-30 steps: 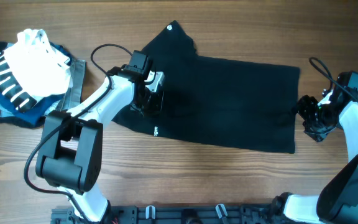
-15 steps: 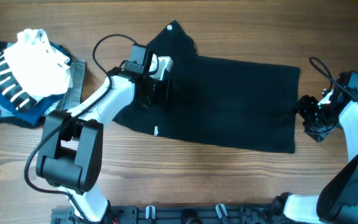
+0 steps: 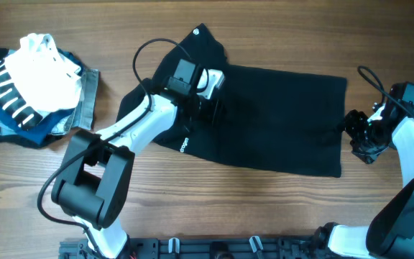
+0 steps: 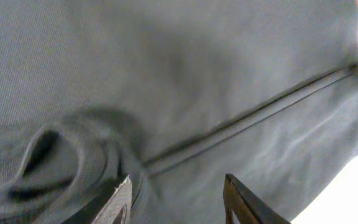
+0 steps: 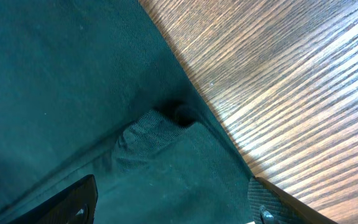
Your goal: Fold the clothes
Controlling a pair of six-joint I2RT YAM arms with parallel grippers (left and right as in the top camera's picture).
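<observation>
The clothes [image 3: 279, 115], a black T-shirt, lie spread across the middle of the table with the left side turned in over the body. Small white lettering [image 3: 185, 144] shows at the near left edge. My left gripper [image 3: 213, 111] hovers over the shirt's upper left part. In the left wrist view this gripper [image 4: 179, 196] is open above a seam [image 4: 253, 118], and a loose fold [image 4: 55, 149] lies by the left finger. My right gripper [image 3: 356, 137] is at the shirt's right edge; it [image 5: 173, 202] is open, astride the fabric edge [image 5: 191, 118].
A white garment [image 3: 42, 68] sits on a navy striped garment [image 3: 6, 93] at the far left, with a grey piece [image 3: 86, 93] beside them. Bare wooden table [image 3: 264, 208] runs along the front. The arms' base rail [image 3: 214, 248] is at the near edge.
My left gripper has moved right across the shirt, carrying its left side inward, and its jaws have come apart. The right arm has not moved.
</observation>
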